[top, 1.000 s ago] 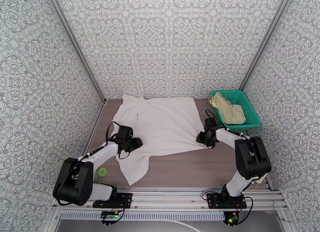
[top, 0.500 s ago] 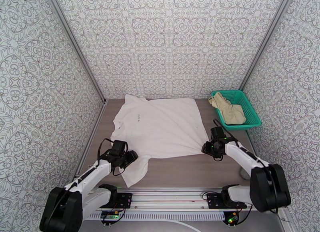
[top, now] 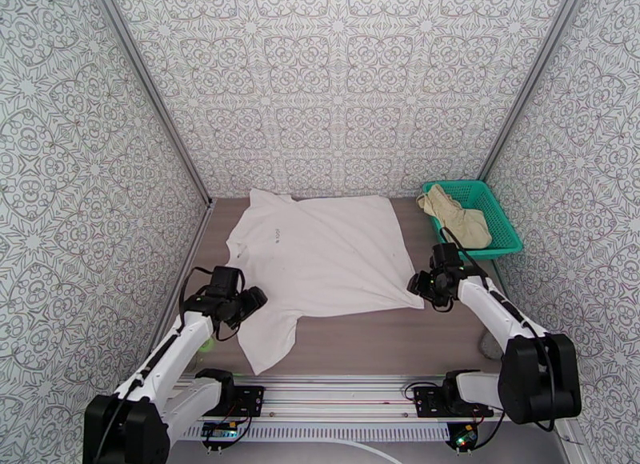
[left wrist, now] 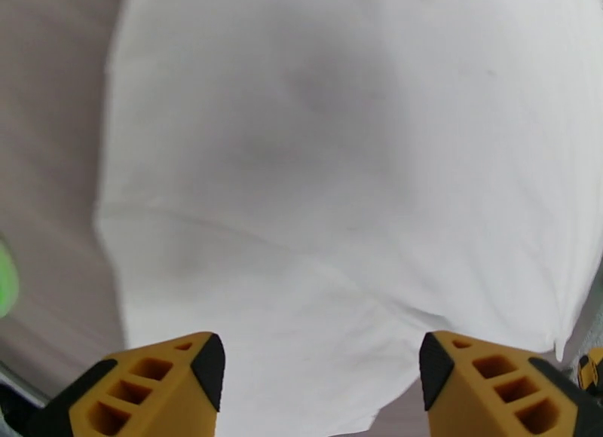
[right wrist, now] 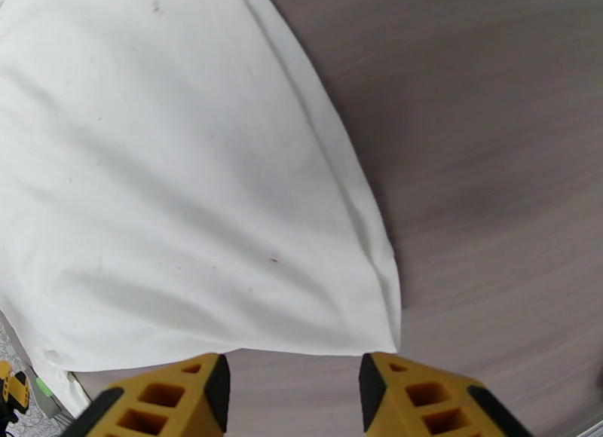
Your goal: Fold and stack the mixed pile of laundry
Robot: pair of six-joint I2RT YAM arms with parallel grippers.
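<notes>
Wooden table (top: 360, 346) bears a flat white T-shirt (top: 328, 258); left tool (left wrist: 320, 371) and right tool (right wrist: 294, 382) gape empty.

Both arms reach forward, low and bent; the left gripper (left wrist: 320, 371) and right gripper (right wrist: 294, 386) have jaws apart.

Robot lab booth, patterned walls (top: 344, 82), aluminium rail (top: 344, 410)

The brown wood-grain worktop (top: 376, 338) carries a white T-shirt (top: 320, 258) spread flat from its centre toward ten o'clock, and a green mesh basket (top: 502, 218) at two o'clock.
</notes>
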